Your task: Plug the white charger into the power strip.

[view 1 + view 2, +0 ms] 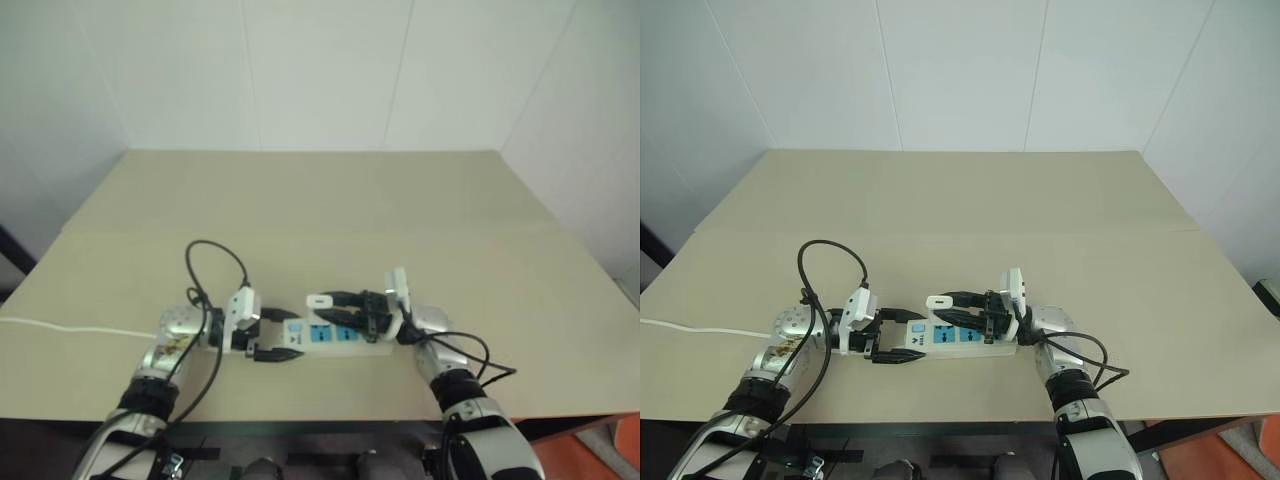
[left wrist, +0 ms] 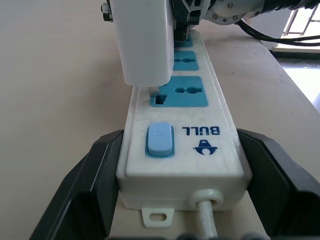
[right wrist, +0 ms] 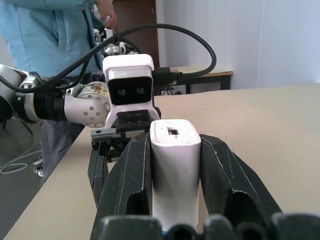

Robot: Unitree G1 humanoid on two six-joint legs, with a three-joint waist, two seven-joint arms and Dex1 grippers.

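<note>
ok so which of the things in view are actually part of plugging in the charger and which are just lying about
Part of the job:
- white charger, held in the right gripper
- power strip, clamped at its switch end by the left gripper

Just lying about:
- table
- person in a blue top beyond the table

beige desk (image 1: 960,200) with a faint seam running across it, set against white walls; power strip (image 1: 962,340) lying flat near the front edge, blue sockets up; its thin white cord (image 1: 690,329) trailing off the desk's left side
</note>
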